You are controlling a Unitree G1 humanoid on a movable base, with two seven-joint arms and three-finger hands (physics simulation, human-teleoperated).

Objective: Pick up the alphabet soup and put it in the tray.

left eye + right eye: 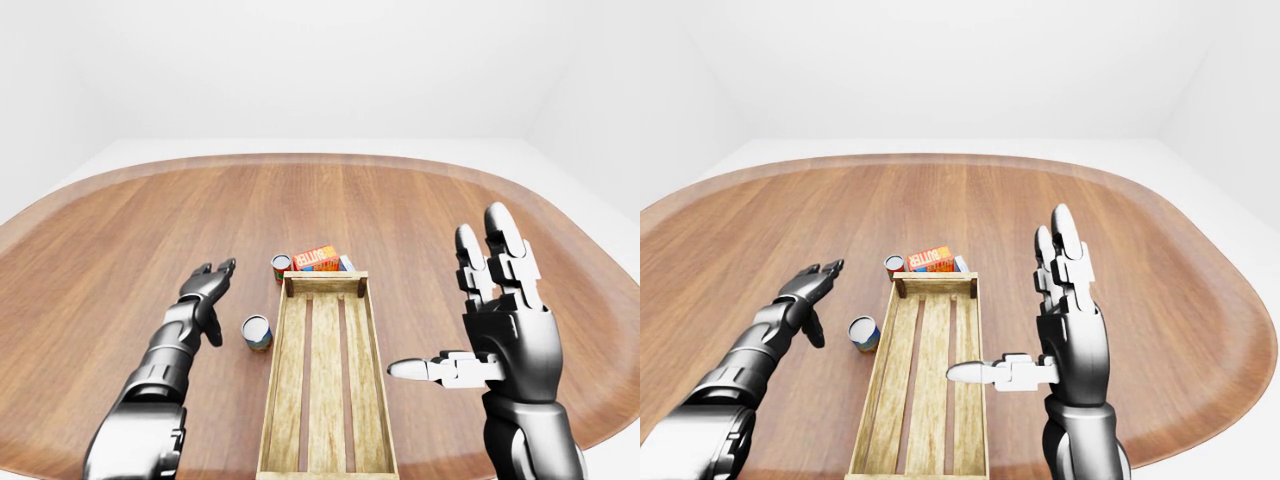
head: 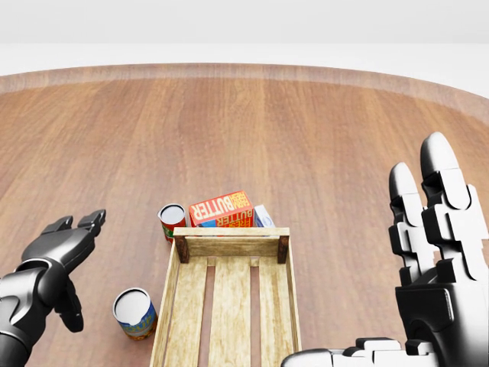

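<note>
The alphabet soup can (image 2: 135,313), with a blue and orange label, stands upright on the wooden table just left of the tray (image 2: 231,232), a long wooden slatted crate with nothing in it. My left hand (image 1: 220,303) hovers open to the left of the can, fingers stretched toward the top of the view and thumb hanging down, not touching it. My right hand (image 1: 445,295) is raised open on the right of the tray, fingers upright and thumb pointing left.
A red can (image 2: 171,221) stands at the tray's top-left corner. An orange butter box (image 2: 221,209) lies along the tray's top end, with a pale box (image 2: 263,216) to the right of it. The round table's rim (image 1: 90,180) curves across the top.
</note>
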